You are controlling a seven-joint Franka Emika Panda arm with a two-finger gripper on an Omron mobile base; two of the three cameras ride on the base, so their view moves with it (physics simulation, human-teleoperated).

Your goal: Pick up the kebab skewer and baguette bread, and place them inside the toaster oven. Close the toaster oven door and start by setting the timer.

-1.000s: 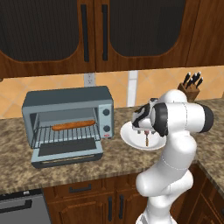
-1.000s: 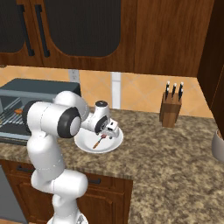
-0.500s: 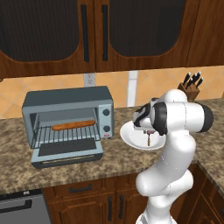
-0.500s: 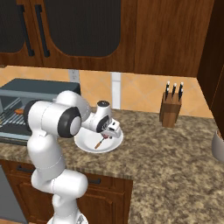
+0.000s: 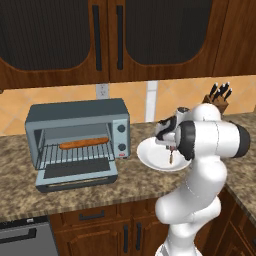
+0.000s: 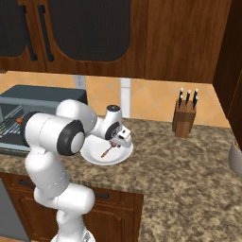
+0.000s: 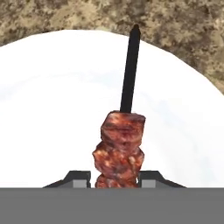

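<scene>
The kebab skewer (image 7: 120, 144), red-brown meat chunks on a thin dark stick, is held just above a white plate (image 7: 52, 109). My gripper (image 7: 116, 177) is shut on its meat end, and the stick points away from the hand. From the base, the gripper (image 5: 170, 146) hangs low over the plate (image 5: 150, 155), with the skewer (image 6: 108, 151) slanting below it. The baguette bread (image 5: 84, 143) lies on the wire rack inside the blue-grey toaster oven (image 5: 80, 120). The toaster oven door (image 5: 77, 175) is folded down open onto the counter.
A wooden knife block (image 5: 218, 97) stands against the back wall to the right of the plate. The oven's two knobs (image 5: 120, 137) sit on its right panel, facing forward. A grey rounded vessel (image 6: 236, 158) shows at the counter's far right edge.
The jaws have stayed shut on the skewer's meat end. The arm and plate have stayed nearly where they were.
</scene>
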